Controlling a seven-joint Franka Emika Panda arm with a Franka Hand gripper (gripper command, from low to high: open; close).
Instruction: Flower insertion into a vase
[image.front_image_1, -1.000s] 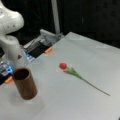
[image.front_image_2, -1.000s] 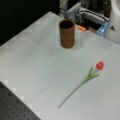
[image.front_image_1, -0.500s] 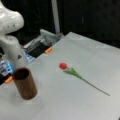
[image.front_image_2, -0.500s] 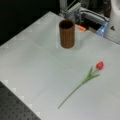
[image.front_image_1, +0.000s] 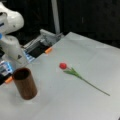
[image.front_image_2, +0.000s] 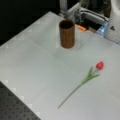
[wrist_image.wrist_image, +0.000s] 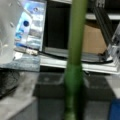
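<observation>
Flower (image.front_image_1: 75, 73) flat on tabletop (image.front_image_1: 82, 50), 3 o'clock of vase (image.front_image_1: 25, 83); claw seen in wrist view, closed on a green stem; risk: thin stem slips.

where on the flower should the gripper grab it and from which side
Probably the bare stem, below the leaves and away from the red bloom. The flower lies flat on the table, apart from the vase, so a descent from straight above with fingers across the thin stem seems best. The gripper shows in the wrist view.
</observation>
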